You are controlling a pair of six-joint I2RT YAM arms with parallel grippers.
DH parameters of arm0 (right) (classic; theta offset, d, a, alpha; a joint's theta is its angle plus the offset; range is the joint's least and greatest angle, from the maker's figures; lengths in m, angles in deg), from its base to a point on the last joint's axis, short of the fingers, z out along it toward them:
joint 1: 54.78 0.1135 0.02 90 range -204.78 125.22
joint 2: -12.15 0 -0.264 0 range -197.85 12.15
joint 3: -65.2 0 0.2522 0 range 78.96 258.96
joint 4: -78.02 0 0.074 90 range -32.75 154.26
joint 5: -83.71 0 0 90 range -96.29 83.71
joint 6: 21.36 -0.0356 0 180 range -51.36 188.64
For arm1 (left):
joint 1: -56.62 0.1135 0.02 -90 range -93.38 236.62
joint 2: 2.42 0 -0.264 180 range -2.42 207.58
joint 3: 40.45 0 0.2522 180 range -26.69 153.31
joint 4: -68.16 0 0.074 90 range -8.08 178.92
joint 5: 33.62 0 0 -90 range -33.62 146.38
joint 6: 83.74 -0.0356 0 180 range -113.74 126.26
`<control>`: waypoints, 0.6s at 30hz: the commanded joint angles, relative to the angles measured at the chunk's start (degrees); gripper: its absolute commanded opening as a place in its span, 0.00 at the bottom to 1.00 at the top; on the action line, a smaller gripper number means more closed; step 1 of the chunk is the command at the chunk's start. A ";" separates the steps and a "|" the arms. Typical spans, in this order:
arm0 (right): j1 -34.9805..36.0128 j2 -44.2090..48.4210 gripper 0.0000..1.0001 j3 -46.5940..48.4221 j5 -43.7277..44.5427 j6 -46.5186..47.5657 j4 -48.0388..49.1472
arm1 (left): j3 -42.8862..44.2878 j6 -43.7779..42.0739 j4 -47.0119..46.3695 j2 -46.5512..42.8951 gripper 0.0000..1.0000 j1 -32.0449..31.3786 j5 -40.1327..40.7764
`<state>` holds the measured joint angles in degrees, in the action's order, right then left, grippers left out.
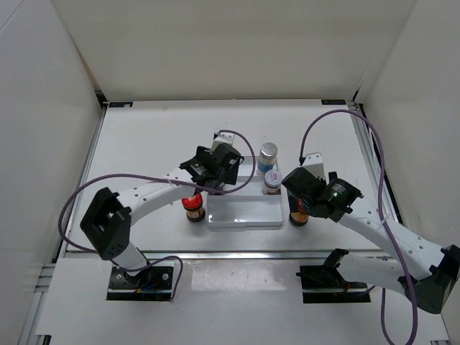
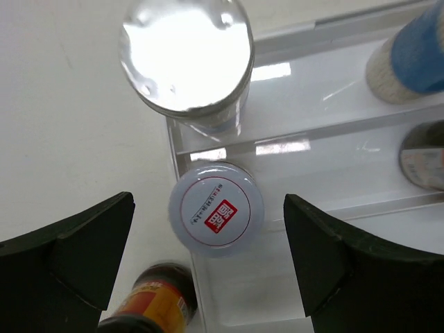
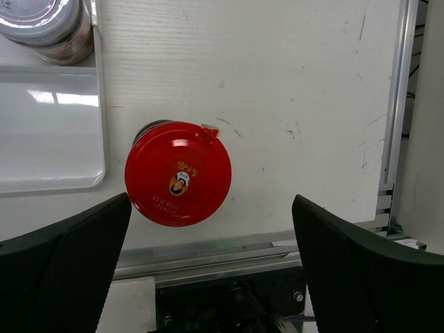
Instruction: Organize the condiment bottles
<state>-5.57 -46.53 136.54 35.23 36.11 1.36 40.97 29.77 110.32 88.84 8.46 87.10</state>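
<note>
My left gripper [image 2: 208,232] [image 1: 210,171] hangs open over the left end of the white stepped tray [image 2: 326,180]. A grey-lidded jar [image 2: 216,209] stands between its fingers on the middle step, touching neither. A silver-capped bottle [image 2: 186,59] stands just behind it. A red-lidded jar [image 1: 192,207] [image 2: 149,302] stands left of the tray. A blue-labelled bottle [image 1: 267,154] [image 2: 409,59] and a dark jar [image 1: 272,180] [image 2: 423,156] stand at the tray's right end. My right gripper [image 3: 211,229] [image 1: 310,198] is open above another red-lidded jar [image 3: 178,173], right of the tray.
The tray [image 1: 244,212] lies mid-table between the two arms. The table's metal front rail [image 3: 208,257] runs just below the right-hand red-lidded jar, and a side rail [image 3: 399,104] runs along the right. White walls enclose the table.
</note>
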 commanded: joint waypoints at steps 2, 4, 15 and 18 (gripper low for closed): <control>0.18 -0.39 1.00 0.78 -2.32 1.68 1.02 | 5.37 -4.77 2.01 -11.44 0.99 -0.18 4.26; 0.18 -1.08 1.00 0.78 -3.11 2.21 1.55 | 5.38 -8.20 2.62 -15.93 0.99 -0.18 5.49; -4.73 -5.22 1.00 1.30 -8.37 5.19 3.65 | -12.89 -10.33 3.85 -34.39 0.99 4.30 13.75; -9.20 -5.84 1.00 1.30 -11.45 6.60 4.70 | -13.26 -11.72 3.85 -35.80 0.99 3.17 15.41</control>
<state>-11.61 -52.10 136.54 27.16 40.53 3.74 27.40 19.02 113.82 54.53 12.57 99.98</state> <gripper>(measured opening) 0.998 0.994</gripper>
